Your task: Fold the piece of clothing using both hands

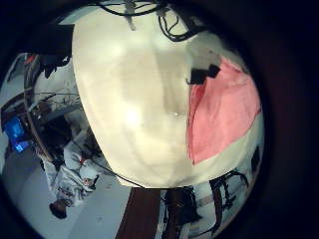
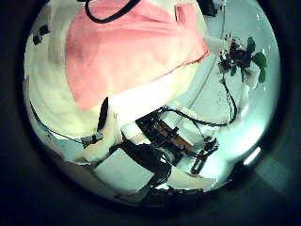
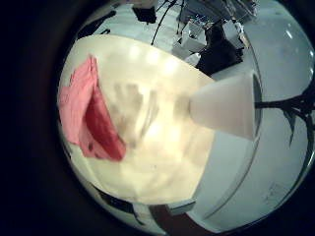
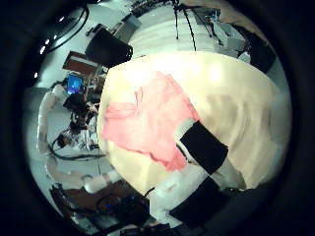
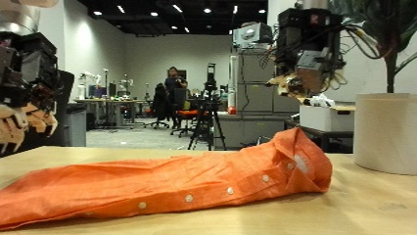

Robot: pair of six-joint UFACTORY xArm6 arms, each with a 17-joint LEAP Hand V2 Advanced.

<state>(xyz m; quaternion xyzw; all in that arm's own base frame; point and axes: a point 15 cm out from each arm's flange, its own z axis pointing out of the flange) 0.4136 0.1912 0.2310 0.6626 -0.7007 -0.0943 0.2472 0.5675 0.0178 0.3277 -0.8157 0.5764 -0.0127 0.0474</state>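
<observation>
Where cropped, shirt (image 5: 169, 186) end unclear

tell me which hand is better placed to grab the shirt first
Right, marginally. The right hand hovers directly above the collar end of the orange shirt; the left hand hangs beside the shirt's other end. Neither touches it.

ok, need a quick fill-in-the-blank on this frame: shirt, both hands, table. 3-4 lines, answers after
1. The orange shirt lies on the ____ table.
2. Both hands hang ____ the shirt, touching nothing.
3. The right hand is nearest the shirt's ____ end.
4. The left hand holds ____.

Missing words: wooden; above; collar; nothing
</observation>
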